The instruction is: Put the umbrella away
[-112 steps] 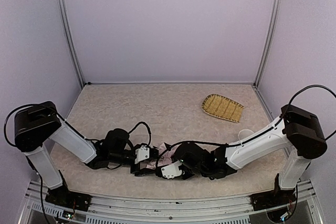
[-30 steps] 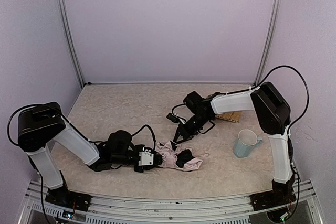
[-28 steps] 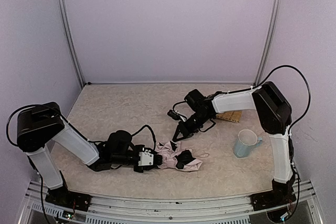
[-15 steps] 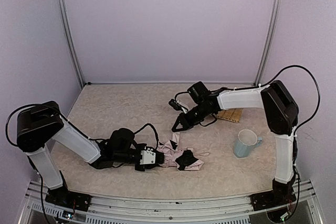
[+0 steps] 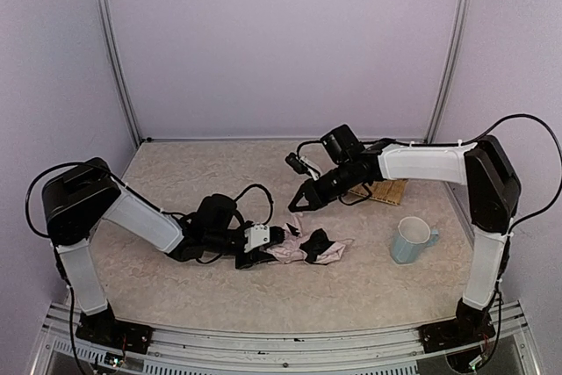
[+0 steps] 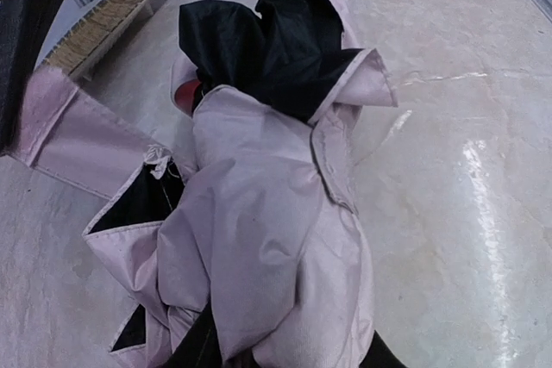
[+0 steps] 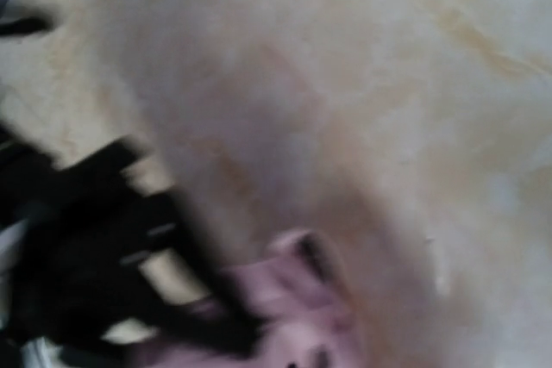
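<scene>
Dragged slightly rightward over the last second: crumpled pale pink, black-lined folding umbrella (image 5: 312, 248), lying at the near middle of the table, its left end pinched in the partly closed left gripper (image 5: 266, 252). Lifted and swung back toward the woven bamboo tray (image 5: 386, 191): right gripper (image 5: 296, 205), shut on the umbrella's pink strap. Fabric still loose, so probably another grasp ahead. Underneath, beige marbled tabletop (image 5: 176, 182) bearing a pale blue-green mug (image 5: 410, 241); all around, lilac walls (image 5: 281, 41) and aluminium posts (image 5: 112, 50).
</scene>
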Controlling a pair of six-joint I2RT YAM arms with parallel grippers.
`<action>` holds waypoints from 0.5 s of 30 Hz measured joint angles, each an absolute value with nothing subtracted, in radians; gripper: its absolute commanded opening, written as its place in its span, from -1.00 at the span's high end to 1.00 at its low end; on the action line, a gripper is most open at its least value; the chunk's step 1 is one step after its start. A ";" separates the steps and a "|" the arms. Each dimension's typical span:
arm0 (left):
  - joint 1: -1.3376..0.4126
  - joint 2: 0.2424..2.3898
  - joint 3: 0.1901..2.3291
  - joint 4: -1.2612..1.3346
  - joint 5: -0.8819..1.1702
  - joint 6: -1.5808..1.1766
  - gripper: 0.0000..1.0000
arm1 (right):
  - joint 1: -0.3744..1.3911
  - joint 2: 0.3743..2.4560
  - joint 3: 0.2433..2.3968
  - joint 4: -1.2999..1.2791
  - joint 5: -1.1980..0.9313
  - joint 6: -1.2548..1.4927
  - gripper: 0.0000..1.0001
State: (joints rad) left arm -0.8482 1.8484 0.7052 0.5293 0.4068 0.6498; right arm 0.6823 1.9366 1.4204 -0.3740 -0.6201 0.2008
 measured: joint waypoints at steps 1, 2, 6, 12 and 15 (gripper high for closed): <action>-0.839 1.865 0.732 0.517 0.412 0.632 1.00 | 0.690 1.919 1.412 -0.373 -0.619 0.207 1.00; -0.827 1.885 0.764 0.501 0.421 0.613 1.00 | 0.699 1.906 1.402 -0.371 -0.617 0.215 1.00; -0.797 1.921 0.828 0.454 0.461 0.544 1.00 | 0.723 1.857 1.323 -0.333 -0.604 0.271 1.00; -0.763 1.954 0.899 0.379 0.530 0.432 1.00 | 0.741 1.789 1.174 -0.230 -0.601 0.358 1.00; -0.758 1.992 0.966 0.327 0.569 0.385 1.00 | 0.755 1.787 1.164 -0.210 -0.584 0.376 1.00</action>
State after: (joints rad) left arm -0.7578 1.9923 0.9661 0.3275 0.5686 0.3847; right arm 0.7547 1.7866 1.1641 -0.2100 -0.5838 0.3756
